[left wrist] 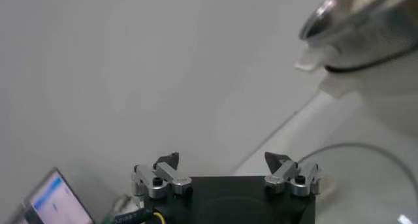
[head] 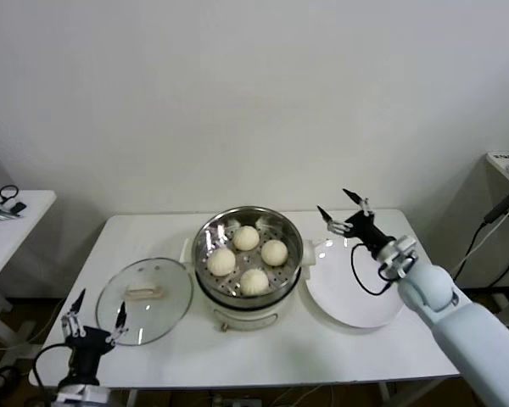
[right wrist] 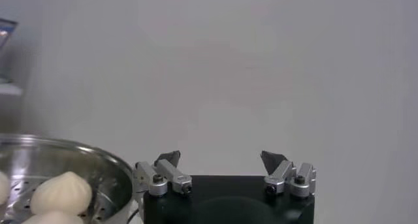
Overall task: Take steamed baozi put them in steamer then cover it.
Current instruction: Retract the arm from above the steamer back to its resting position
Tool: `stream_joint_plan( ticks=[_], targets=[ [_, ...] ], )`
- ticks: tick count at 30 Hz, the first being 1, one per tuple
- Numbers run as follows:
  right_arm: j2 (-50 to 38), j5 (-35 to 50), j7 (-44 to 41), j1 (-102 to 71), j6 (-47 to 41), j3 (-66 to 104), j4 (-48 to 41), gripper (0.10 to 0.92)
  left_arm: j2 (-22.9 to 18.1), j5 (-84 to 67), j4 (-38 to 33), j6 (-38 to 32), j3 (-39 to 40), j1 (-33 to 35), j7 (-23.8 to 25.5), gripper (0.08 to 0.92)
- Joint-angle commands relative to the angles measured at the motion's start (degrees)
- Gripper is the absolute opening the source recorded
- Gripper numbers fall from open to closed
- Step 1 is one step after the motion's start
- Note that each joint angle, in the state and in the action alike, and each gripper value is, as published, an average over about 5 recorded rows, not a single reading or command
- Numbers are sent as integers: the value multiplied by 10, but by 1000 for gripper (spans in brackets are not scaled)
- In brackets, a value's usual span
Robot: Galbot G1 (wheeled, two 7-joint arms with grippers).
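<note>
Several cream-white baozi [head: 247, 238] lie on the perforated tray inside the shiny steel steamer [head: 290, 227] at the table's middle. Some baozi [right wrist: 61, 191] and the steamer wall [right wrist: 98, 163] show in the right wrist view. The glass cover [head: 171, 301] with its cream bar handle [head: 143, 292] lies flat on the table left of the steamer. My right gripper [head: 338, 206] is open and empty, raised above the white plate [head: 356, 301], right of the steamer. My left gripper [head: 97, 311] is open and empty, raised above the table's front left edge, just left of the cover.
The flat white plate lies right of the steamer and holds nothing. A side table [head: 8, 229] with small items stands at the far left. A black cable [head: 483, 233] hangs at the right. The steamer's base [left wrist: 379, 88] and cover rim [left wrist: 366, 148] show in the left wrist view.
</note>
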Motion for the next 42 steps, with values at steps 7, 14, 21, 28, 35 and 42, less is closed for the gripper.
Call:
stream_joint_plan(
  ticks=[7,14,21,28,35,42],
  targets=[
    [80,-42,-15,-230,-18,237,40,823,23,439,70,51,70,-35,-62,823],
    [91,-65,-20,-262,-35,249,43,823,9,500,152,59,99,-94,-76,823],
    [98,-90,-25,-272,-37,249,39,823,9,535,226,61,104,-156,-74,823],
    [105,-105,-26,-271,-35,245,37,823,20,541,279,69,86,-206,-77,823],
    [111,-120,-31,-269,-29,246,26,823,30,528,314,68,85,-240,-77,823],
    [120,-136,-41,-273,-18,251,13,823,35,522,334,67,89,-261,-83,823]
  ],
)
